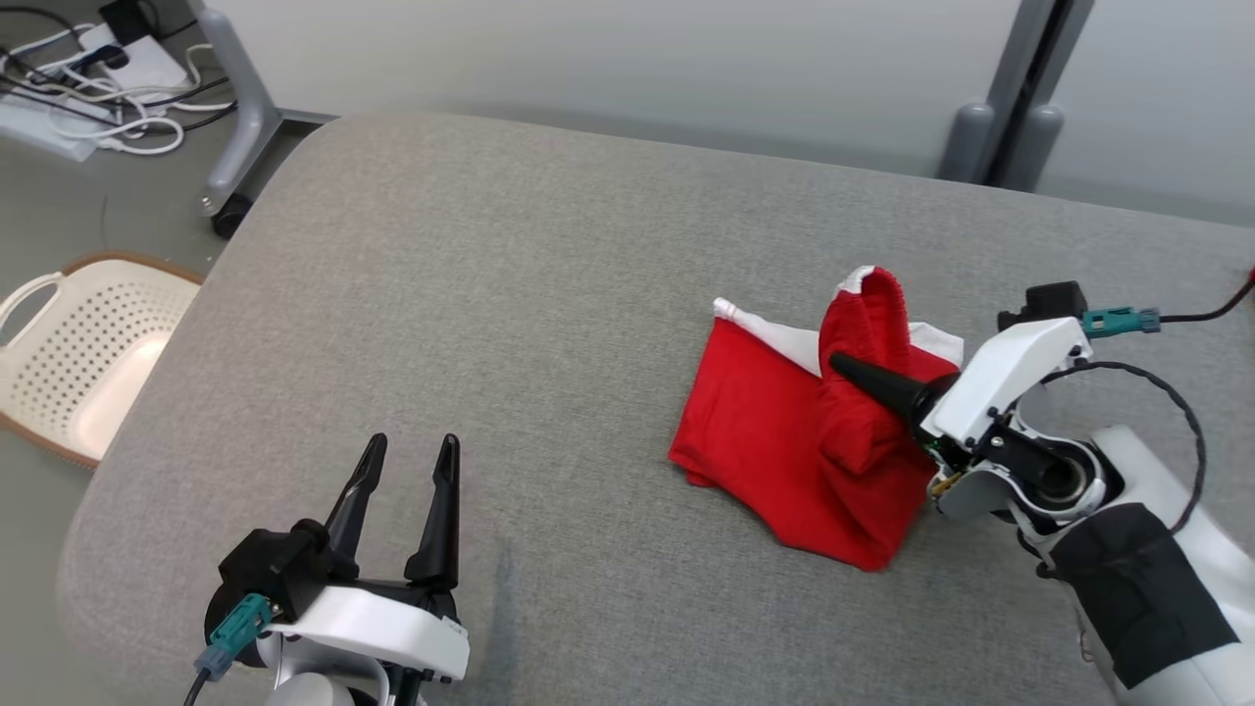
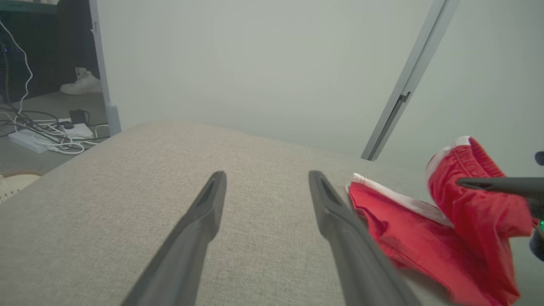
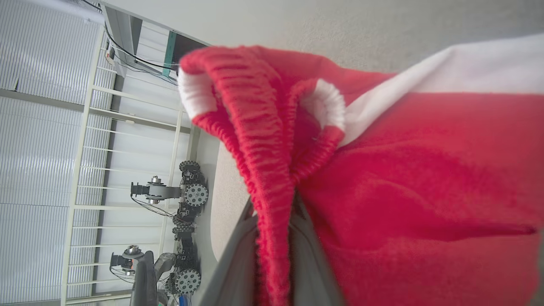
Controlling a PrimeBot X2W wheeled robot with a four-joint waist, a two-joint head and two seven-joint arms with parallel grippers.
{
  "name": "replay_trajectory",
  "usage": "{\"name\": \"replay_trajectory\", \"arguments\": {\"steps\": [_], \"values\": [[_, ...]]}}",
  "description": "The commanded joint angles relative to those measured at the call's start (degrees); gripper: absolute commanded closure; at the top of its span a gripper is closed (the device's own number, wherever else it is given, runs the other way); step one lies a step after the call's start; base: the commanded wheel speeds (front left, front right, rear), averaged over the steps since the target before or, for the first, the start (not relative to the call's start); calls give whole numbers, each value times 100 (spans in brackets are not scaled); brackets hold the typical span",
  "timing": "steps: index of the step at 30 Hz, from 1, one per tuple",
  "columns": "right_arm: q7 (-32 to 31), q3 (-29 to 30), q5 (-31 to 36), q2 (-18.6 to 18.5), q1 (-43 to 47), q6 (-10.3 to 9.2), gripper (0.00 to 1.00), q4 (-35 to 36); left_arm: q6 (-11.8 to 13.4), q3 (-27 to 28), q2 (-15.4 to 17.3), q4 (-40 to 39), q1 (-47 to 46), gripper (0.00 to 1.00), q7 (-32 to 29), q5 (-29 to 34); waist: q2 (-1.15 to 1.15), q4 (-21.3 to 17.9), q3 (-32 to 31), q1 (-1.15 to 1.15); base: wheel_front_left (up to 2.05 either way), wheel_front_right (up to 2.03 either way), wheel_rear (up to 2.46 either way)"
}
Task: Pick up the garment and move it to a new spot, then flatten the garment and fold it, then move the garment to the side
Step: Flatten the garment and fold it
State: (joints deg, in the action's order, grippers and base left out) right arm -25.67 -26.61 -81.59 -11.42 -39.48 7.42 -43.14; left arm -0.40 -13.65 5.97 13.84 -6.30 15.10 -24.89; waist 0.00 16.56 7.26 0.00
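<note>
The garment (image 1: 784, 431) is soft, slightly fleecy red cloth with a ribbed elastic band. The surface (image 1: 510, 294) beneath it is matt grey woven fabric. The basket (image 1: 69, 363) at the frame's left looks like smooth perforated plastic.

Head view: high vantage, faces forward and down on grey fabric-covered table (image 1: 471, 294); wide framing, floor strip at left edge.
Left wrist view: low, just above table, faces along left gripper (image 2: 267, 176) fingers, across top toward pale wall (image 2: 255, 63).
Right wrist view: rolled sideways, room background stands on end; lens very close to red cloth garment with white trim (image 3: 425, 178).
Overlap: garment in all three views; head and left wrist views share table top and tangle of white floor cables (image 1: 137, 127).
</note>
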Motion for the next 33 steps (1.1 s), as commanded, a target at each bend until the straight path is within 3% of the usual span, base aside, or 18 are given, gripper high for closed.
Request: {"name": "replay_trajectory", "arguments": {"steps": [1, 13, 16, 17, 25, 33], "values": [[40, -34, 65, 21, -81, 14, 100, -76, -9, 26, -13, 15, -108, 0, 6, -14, 0, 78, 36, 0, 0, 0, 0], [160, -202, 209, 386, -500, 14, 97, -765, -39, 91, -66, -3, -150, 0, 10, 67, 0, 296, 142, 0, 0, 0, 0], [176, -231, 211, 457, -593, 14, 59, -861, -46, 102, -90, 8, -161, 0, 10, 79, 0, 297, 167, 0, 0, 0, 0], [194, -242, 190, 476, -610, 14, 0, -879, -51, 119, -97, 16, -143, 0, 10, 73, 0, 279, 171, 0, 0, 0, 0], [143, -221, -19, 509, -423, 14, 0, -586, -62, 172, -93, 67, -108, 0, 10, 114, 0, 99, 61, 0, 0, 0, 0], [465, -175, 5, -7, -2, 14, 0, 271, -48, 223, -23, 82, -15, 0, 10, 127, 0, -209, -176, 0, 0, 0, 0]]}}
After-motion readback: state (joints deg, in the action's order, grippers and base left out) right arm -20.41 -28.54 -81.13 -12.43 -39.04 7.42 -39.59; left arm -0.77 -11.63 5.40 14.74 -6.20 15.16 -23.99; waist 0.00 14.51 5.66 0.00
